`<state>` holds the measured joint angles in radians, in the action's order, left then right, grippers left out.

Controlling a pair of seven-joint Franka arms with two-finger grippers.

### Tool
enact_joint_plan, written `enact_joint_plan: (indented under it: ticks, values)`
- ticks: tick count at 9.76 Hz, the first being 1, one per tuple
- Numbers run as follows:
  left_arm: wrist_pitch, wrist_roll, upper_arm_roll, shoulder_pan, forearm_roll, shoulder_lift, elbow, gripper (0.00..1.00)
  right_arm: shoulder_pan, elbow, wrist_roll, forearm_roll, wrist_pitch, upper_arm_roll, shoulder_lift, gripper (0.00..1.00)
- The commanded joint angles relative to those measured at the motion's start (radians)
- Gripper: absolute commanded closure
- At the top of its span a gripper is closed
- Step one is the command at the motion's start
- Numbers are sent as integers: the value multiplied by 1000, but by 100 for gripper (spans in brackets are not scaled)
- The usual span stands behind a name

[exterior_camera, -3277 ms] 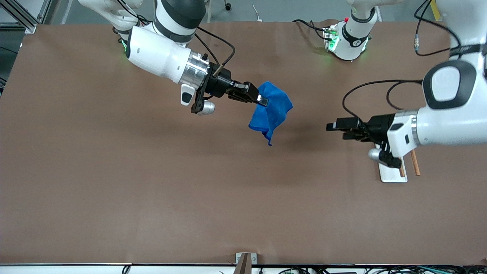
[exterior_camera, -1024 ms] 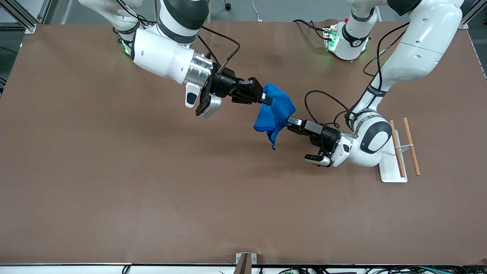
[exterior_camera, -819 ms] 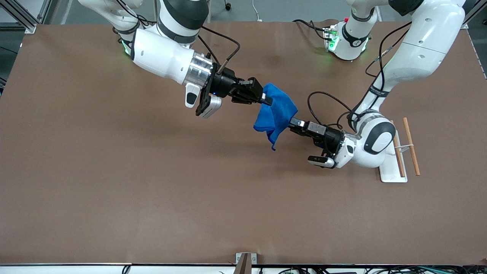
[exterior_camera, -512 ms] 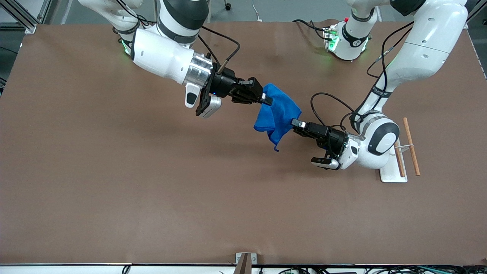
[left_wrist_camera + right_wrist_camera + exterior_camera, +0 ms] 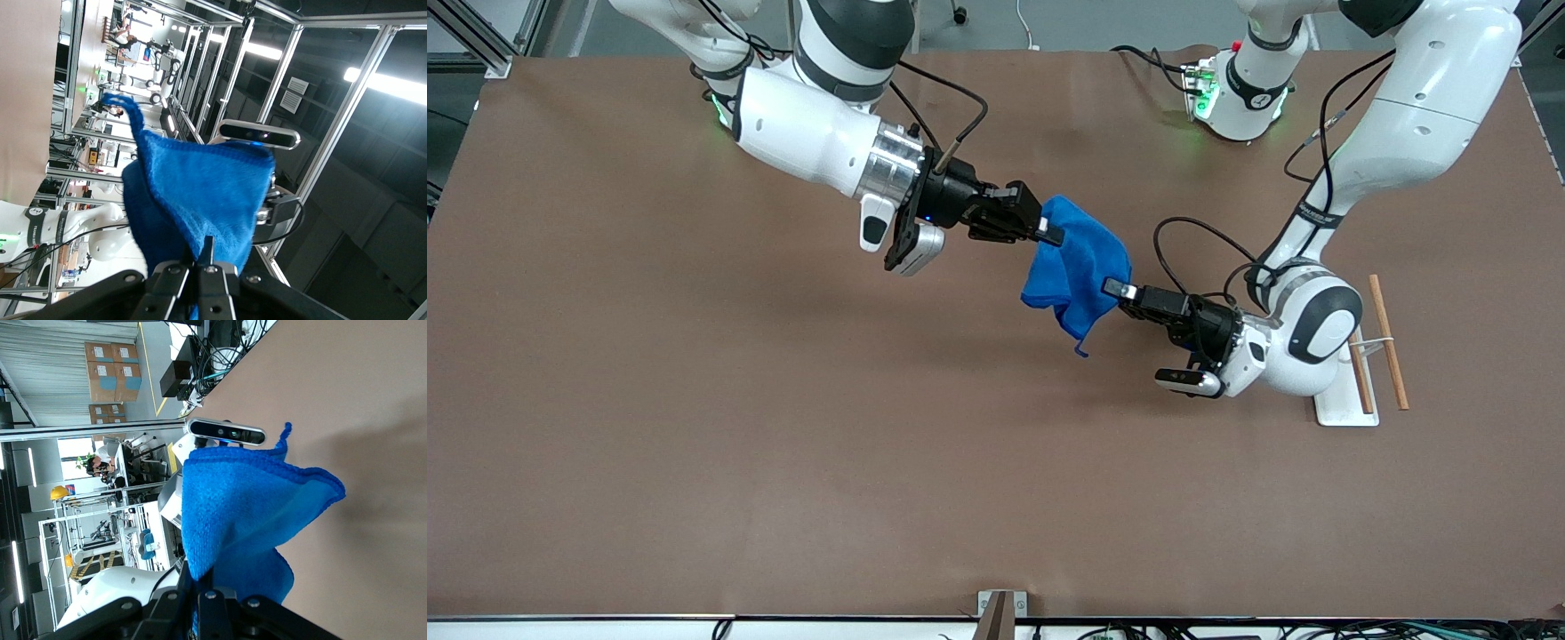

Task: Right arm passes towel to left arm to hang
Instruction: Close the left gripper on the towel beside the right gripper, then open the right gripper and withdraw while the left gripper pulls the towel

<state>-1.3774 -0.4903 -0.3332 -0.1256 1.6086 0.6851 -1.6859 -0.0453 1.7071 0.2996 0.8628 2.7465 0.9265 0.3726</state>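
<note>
The right gripper has its fingers pinched together on one edge of the towel, and the left gripper has its fingers likewise closed on the edge facing it, so the bright blue cloth hangs between the two, clear of the counter and over its middle stretch. In both wrist views the cloth rises straight out of the closed fingertips, bunched and folded, with a small corner tag showing at one tip. In the front view a loose corner droops below the left gripper's hold, and the towel's shadow lies on the brown surface beneath. The right arm reaches in from its base at its own end of the counter; the left arm bends down from its base, which carries the red knob, with its wrist high over the counter. Under and beside that wrist stands a small white stand with wooden rods, toward the left arm's end of the counter.
</note>
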Motion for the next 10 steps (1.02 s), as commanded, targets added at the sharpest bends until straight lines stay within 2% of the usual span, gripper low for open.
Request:
enact_joint_plan:
  ticks: [1,2,3,4,6,7,8,10]
  values:
    - [-40,169,17,-11,-1,-48,40,100,-19,-3,-10,32,-10,20,-1,0]
    - [-49,212,25,-20,-7,-61,51,100,-36,0,-10,25,-63,11,-11,0]
    - [-69,276,35,-34,-13,-90,51,100,-62,15,-10,12,-156,-29,-59,0]
    - [-125,386,46,-51,-62,-146,55,100,-61,43,-10,-63,-303,-146,-139,0]
    - [-179,669,60,-54,-308,-179,206,100,-60,45,18,-309,-611,-321,-228,0]
    - [-181,817,69,-52,-429,-179,268,100,-60,43,23,-434,-714,-389,-254,0]
    - [-181,904,69,-51,-581,-179,305,100,-62,45,36,-521,-790,-461,-274,0]
    - [-187,981,71,-52,-798,-179,341,100,-62,34,36,-704,-862,-601,-310,0]
